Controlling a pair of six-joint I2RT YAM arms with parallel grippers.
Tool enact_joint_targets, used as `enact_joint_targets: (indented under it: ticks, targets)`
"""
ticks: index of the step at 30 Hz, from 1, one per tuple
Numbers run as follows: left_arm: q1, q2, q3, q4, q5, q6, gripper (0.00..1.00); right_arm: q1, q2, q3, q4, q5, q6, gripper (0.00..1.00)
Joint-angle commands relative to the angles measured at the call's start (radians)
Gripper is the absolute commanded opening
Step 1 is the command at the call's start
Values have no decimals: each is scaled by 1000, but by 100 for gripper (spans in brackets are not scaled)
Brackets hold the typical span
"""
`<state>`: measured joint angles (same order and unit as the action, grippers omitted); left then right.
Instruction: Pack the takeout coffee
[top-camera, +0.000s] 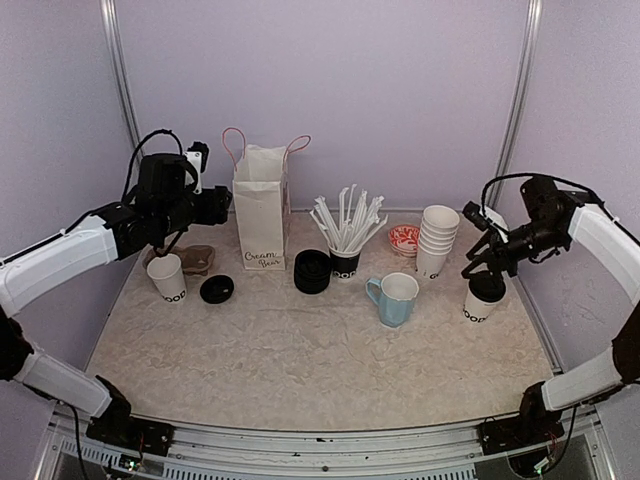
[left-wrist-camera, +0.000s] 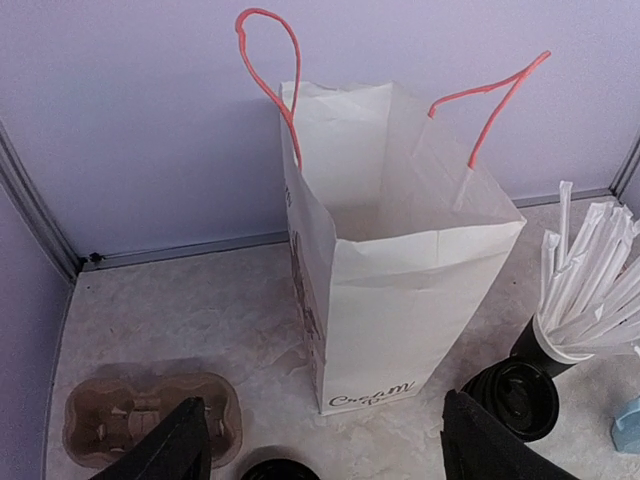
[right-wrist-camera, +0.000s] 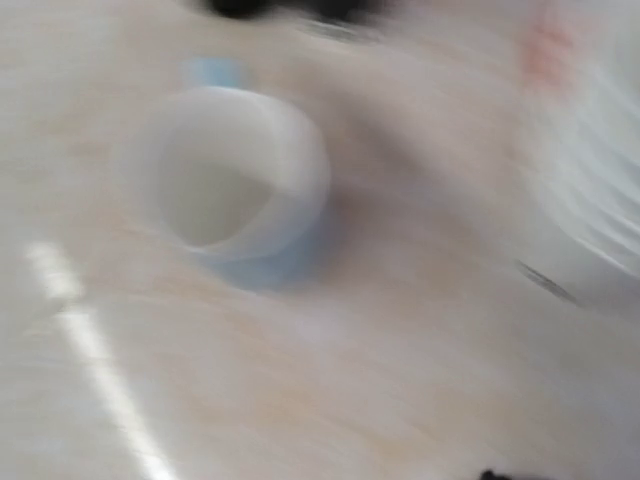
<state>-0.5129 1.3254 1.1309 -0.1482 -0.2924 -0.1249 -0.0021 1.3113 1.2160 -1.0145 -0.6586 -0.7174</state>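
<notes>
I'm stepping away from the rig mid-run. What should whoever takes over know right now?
Left claw: open, empty, facing the paper bag, which stands open.
Right claw: shut, just above the lidded cup on the right; contact cannot be told.
The lidless cup stands on the left, with a loose black lid on the table beside it. The cardboard carrier behind it is empty.
Done: one cup lidded.
Left: lid the other cup, then pack both; neither is in the bag yet.
</notes>
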Motion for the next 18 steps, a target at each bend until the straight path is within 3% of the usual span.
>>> enact_joint_targets:
  ticks: [1, 5, 9, 13, 18]
  targets:
    - [-91, 37, 84, -162, -256, 39, 78, 146, 14, -24, -181, -270, -225, 10]
    - [-71, 24, 93, -259, -225, -25, 83, 312, -26, -74, -109, -263, -225, 46]
    - [23, -17, 75, -381, -109, -95, 83, 373, -71, -107, 12, -276, -175, 78]
    - [141, -27, 66, -489, -7, -123, 82, 387, -108, -175, 184, -286, -101, 93]
    - [250, 15, 66, -577, 40, -128, 87, 390, -114, -321, 479, -257, 74, 95]
